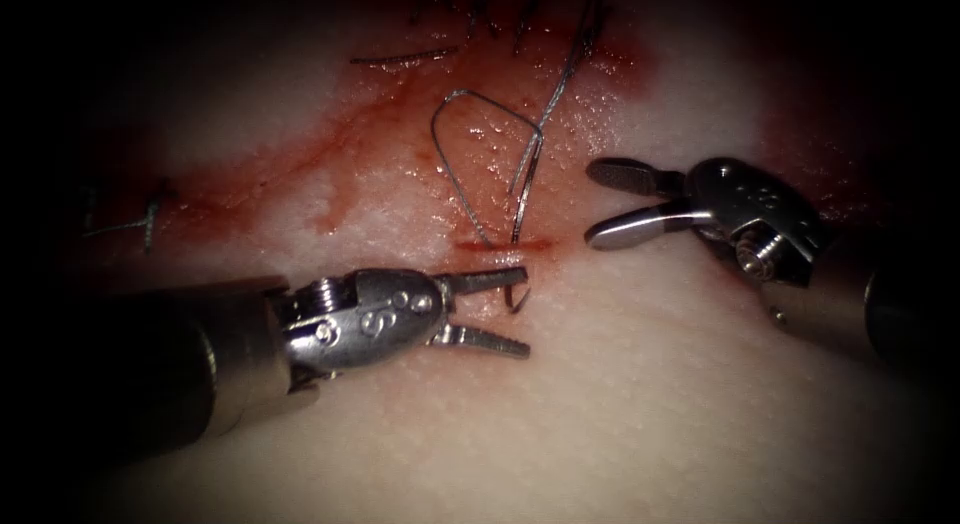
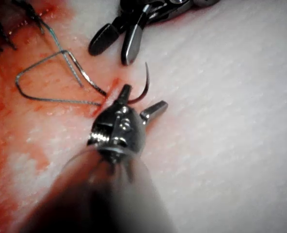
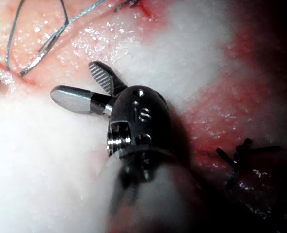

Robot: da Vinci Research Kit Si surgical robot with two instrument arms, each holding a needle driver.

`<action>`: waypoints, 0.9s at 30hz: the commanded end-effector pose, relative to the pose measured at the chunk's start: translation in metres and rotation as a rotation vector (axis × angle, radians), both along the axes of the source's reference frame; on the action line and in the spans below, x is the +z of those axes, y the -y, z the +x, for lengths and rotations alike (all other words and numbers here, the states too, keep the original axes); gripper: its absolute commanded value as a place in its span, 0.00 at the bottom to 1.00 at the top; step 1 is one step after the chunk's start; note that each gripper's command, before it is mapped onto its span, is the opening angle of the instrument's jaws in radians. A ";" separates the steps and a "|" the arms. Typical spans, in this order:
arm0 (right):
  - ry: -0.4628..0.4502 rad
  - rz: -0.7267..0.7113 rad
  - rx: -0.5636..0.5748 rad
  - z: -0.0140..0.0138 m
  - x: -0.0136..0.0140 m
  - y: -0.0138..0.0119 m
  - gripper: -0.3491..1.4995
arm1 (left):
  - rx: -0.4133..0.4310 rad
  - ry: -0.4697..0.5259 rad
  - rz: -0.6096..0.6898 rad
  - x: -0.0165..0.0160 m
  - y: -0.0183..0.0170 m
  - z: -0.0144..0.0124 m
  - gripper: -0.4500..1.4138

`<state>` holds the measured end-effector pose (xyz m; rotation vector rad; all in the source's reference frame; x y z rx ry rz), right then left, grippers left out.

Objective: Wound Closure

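Note:
The short red cut (image 1: pixel 505 246) runs across the pale tissue (image 1: pixel 650 404). My left tool (image 1: pixel 526 314) lies just below the cut with its jaws open. The small curved needle (image 1: pixel 518 299) stands between those jaws, close under the upper one, and neither jaw grips it. In the left wrist view the needle (image 2: pixel 144 82) arcs up past the left tool (image 2: pixel 145 95); I cannot tell whether its lower end sits in the tissue. Thread (image 1: pixel 445 104) loops above the cut and runs down into it. To the right of the cut my right tool (image 1: pixel 591 202) is open and holds nothing.
Dark finished stitches (image 1: pixel 480 14) sit at the far top, and another stitch (image 1: pixel 150 219) at the left. Red fluid (image 1: pixel 330 174) stains the tissue around the thread loop. The right wrist view shows knotted thread ends (image 3: pixel 238 155) behind the right tool (image 3: pixel 72 78).

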<state>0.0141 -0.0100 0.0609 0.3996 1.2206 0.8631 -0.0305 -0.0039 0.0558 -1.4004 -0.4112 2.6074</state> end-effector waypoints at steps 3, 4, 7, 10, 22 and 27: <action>-0.001 0.007 -0.008 0.0009 0.0008 0.0004 0.65 | 0.006 0.014 0.010 0.0007 -0.0006 -0.0005 0.32; -0.003 0.007 -0.010 0.0009 0.0008 0.0005 0.65 | 0.016 0.029 0.020 0.0007 -0.0008 -0.0004 0.25; -0.005 0.007 -0.013 0.0010 0.0008 0.0006 0.63 | 0.019 0.081 0.139 0.0006 -0.0014 -0.0002 0.00; -0.006 0.012 -0.011 0.0010 0.0006 0.0009 0.41 | -0.011 0.128 0.264 0.0001 -0.0015 -0.0003 0.00; 0.081 -0.185 -0.141 0.0012 -0.0014 0.0017 0.15 | -0.138 0.204 0.656 -0.0045 -0.0001 0.0002 0.00; 0.087 -0.244 -0.167 0.0017 -0.0024 0.0012 0.58 | -0.190 0.233 0.835 -0.0081 0.0013 0.0010 0.00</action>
